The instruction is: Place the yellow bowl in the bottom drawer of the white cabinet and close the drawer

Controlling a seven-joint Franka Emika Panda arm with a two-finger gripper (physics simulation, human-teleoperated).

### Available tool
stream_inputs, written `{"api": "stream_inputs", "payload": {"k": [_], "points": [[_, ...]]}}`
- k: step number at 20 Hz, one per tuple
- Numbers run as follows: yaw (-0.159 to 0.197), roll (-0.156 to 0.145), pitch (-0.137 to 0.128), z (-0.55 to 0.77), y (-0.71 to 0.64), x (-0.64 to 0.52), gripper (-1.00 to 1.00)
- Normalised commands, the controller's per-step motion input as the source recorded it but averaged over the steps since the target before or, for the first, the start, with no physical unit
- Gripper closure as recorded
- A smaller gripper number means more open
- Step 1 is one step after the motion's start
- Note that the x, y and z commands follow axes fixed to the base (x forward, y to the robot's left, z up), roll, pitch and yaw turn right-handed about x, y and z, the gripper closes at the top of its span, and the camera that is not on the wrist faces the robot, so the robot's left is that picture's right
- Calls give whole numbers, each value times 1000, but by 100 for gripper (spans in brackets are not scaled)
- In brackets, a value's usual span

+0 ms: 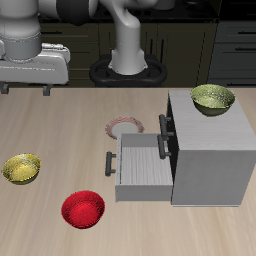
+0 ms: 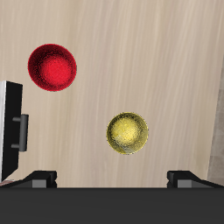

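The yellow bowl (image 1: 22,168) sits upright on the table toward its left side; it also shows in the wrist view (image 2: 128,133). The white cabinet (image 1: 212,152) stands on the table with its bottom drawer (image 1: 140,172) pulled out and empty, the dark handle facing the bowls. The drawer front shows in the wrist view (image 2: 10,131). My gripper (image 1: 25,88) hangs high above the table, farther back than the yellow bowl, open and empty. In the wrist view both fingertips (image 2: 42,178) stand wide apart, with the yellow bowl below and between them.
A red bowl (image 1: 83,209) sits near the front edge between the yellow bowl and the open drawer, also in the wrist view (image 2: 52,67). A duller olive-yellow bowl (image 1: 213,98) rests on the cabinet's top. A flat round plate (image 1: 125,127) lies behind the drawer.
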Motion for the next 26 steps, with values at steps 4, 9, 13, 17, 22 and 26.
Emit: {"api": "stream_inputs", "payload": {"k": [4, 9, 13, 17, 22, 26], "points": [[25, -4, 15, -282, -78, 51, -100], [34, -19, 14, -288, -68, 49, -100], [28, -1, 30, -358, -61, 62, -100], [11, 0, 16, -250, -23, 37, -100], [-15, -5, 34, -368, -15, 50, -100], [-8, 7, 26, -340, -7, 26, -100]]}}
